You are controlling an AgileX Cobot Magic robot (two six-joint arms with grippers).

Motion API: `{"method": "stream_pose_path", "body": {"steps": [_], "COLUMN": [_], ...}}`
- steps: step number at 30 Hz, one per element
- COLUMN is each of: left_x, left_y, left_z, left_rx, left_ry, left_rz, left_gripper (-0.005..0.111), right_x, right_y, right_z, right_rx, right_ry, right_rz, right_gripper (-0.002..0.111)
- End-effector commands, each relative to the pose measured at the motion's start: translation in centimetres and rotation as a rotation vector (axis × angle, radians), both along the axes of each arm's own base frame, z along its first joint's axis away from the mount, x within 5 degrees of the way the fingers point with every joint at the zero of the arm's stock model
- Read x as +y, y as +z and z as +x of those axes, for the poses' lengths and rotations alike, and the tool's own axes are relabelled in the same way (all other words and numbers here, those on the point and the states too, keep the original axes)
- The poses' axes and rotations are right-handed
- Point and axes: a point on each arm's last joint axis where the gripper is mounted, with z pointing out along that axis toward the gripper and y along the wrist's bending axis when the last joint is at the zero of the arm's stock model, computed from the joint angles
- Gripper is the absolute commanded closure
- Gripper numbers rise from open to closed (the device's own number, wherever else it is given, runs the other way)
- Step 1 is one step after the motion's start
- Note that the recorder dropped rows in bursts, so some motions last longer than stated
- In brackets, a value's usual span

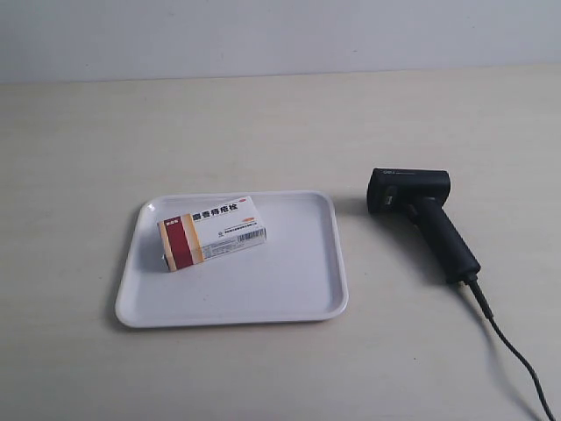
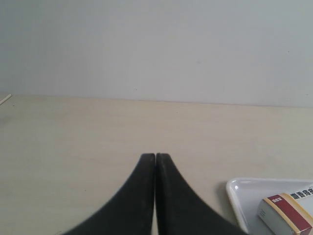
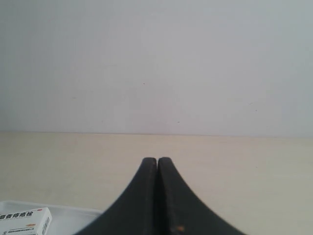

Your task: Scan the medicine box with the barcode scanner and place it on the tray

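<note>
While medicine box (image 1: 212, 232) lies on tray (image 1: 307, 289), left hand (image 2: 155, 157), right hand (image 3: 157, 160) pressed together, empty

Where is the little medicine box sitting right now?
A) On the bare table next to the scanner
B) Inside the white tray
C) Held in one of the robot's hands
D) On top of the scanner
B: the medicine box lies flat within the rim of the tray, apart from the barcode scanner lying on the table beside the tray.

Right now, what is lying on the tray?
Only the medicine box lies on the tray, toward its far-left part in the exterior view. The tray surface under the box is hidden.
</note>
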Motion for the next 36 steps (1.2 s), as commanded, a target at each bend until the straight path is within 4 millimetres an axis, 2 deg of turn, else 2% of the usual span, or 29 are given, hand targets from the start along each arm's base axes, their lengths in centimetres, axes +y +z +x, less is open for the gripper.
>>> {"method": "stream_pose_path", "body": {"steps": [1,21,23,28,36], "left_x": [0.0,0.0,0.0,0.0,0.0], "left_y": [0.0,0.0,0.0,0.0,0.0], "left_z": [0.0,0.0,0.0,0.0,0.0], "left_rx": [-0.007,-0.007,-0.007,-0.007,-0.007], "left_ry": [0.005,0.005,0.005,0.005,0.005], "left_rz": [-0.008,-0.008,-0.008,-0.008,-0.008], "left_gripper": [0.104,0.104,0.104,0.104,0.104], "right_x": [-0.1,-0.1,-0.1,-0.1,-0.1], "right_y": [-0.1,-0.1,-0.8,-4.3,-4.7], "right_z": [0.0,0.0,0.0,0.0,-0.1], "right_rx": [-0.005,-0.005,0.001,0.043,0.083], "right_ry": [-0.006,-0.006,-0.005,-0.006,-0.004], "right_rz": [0.003,0.003,-0.064,-0.072,-0.088], "right_gripper": [0.108,0.108,0.108,0.108,0.108]}}
